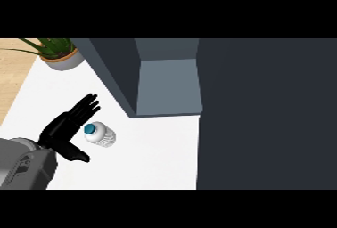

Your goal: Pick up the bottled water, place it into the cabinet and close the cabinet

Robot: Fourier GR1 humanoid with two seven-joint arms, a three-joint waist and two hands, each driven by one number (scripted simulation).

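Head view: bottled water (100, 134) unlabelled.

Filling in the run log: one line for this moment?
left hand open beside bottled water | bottle upright on counter | cabinet open | right hand unseen

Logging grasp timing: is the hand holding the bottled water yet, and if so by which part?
Nothing is held. The left hand is open beside the bottled water, fingers straight, not curled round it.
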